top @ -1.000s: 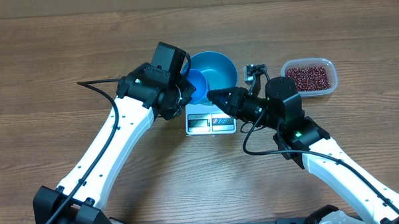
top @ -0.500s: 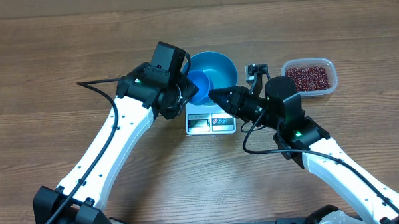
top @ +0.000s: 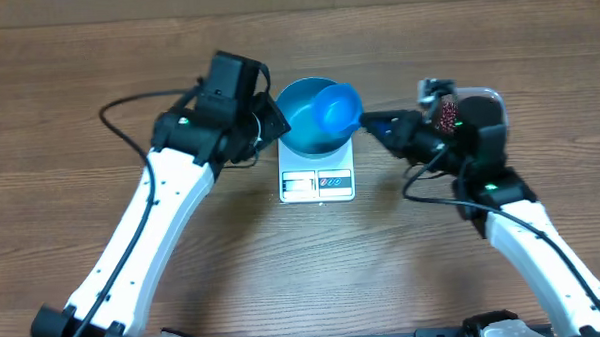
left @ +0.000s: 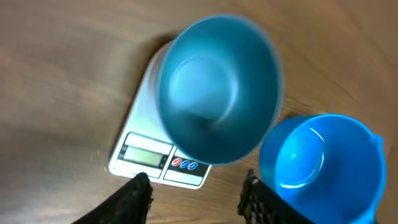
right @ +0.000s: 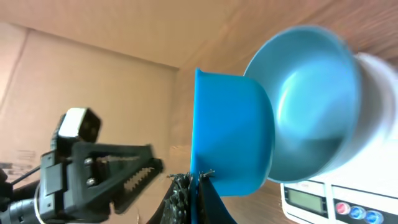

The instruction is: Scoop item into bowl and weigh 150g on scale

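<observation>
The blue bowl [top: 308, 123] stands on the white scale [top: 318, 184]; only bare blue shows inside it [left: 214, 93]. A smaller blue scoop [top: 337, 107] hangs over the bowl's right rim, with nothing in it [left: 323, 158]. My right gripper [top: 372, 124] is shut on the scoop's thin handle [right: 199, 186]. My left gripper [left: 196, 193] is open with nothing between its fingers, just left of the bowl [top: 270, 124]. The item, dark red beans [top: 445, 113], lies in a clear tub behind my right arm and is mostly hidden.
The clear tub [top: 486, 95] sits at the far right, right of the scale. The scale's display and buttons [left: 158, 157] face the front edge. Bare wood table [top: 77, 86] surrounds everything. In the right wrist view my left gripper [right: 99, 167] shows close beside the scoop.
My left gripper has opened, let go of the scoop and risen a little. My right arm has swung right, carrying the scoop up over the bowl's right side.
</observation>
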Tool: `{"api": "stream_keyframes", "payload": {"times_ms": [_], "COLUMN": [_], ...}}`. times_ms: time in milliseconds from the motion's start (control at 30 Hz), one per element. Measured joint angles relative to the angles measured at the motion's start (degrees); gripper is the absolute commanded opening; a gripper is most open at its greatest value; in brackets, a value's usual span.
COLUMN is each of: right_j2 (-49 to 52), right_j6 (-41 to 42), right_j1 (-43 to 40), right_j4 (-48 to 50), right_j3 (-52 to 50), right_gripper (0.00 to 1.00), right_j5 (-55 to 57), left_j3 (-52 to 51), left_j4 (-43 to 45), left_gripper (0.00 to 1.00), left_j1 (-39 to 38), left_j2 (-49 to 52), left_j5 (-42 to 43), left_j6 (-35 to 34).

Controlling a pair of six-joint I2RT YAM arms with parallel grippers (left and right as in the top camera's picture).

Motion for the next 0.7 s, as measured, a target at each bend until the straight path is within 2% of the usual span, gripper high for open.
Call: {"api": "stream_keyframes", "payload": {"times_ms": [133, 333, 467, 667, 700], "right_j2": [-5.18, -16.17, -19.37, -19.3, -19.3], "right_j6": [-1.51, -5.05, -8.83, -12.55, -12.85], "right_j1": [-5.51, -13.84, -18.01, -19.19, -19.19], "right_j4": [-3.02, -13.92, -22.49, -25.44, -25.44], "right_j3": [0.0, 0.07, 0.15, 0.15, 0.15], "right_gripper": [0.04, 0.04, 0.04, 0.04, 0.04], "right_j5": [-4.35, -8.74, -9.62, -9.73, -9.75], "left_j3": [0.92, 1.16, 1.16, -0.83, -1.66], "left_j4": [-0.39, -3.32, -3.43, -1.42, -0.52], "left_gripper": [0.44, 0.43, 0.42, 0.41, 0.38], "left_j1": [-0.02, -2.4, -6.51, -13.92, -14.88], "left_j2": [-2.73, -2.97, -2.21, -0.26, -0.11], "left_j5": [2.08, 4.92, 5.09, 3.58, 3.37], "left_j6": [6.67, 13.31, 14.8, 15.52, 15.32]}}
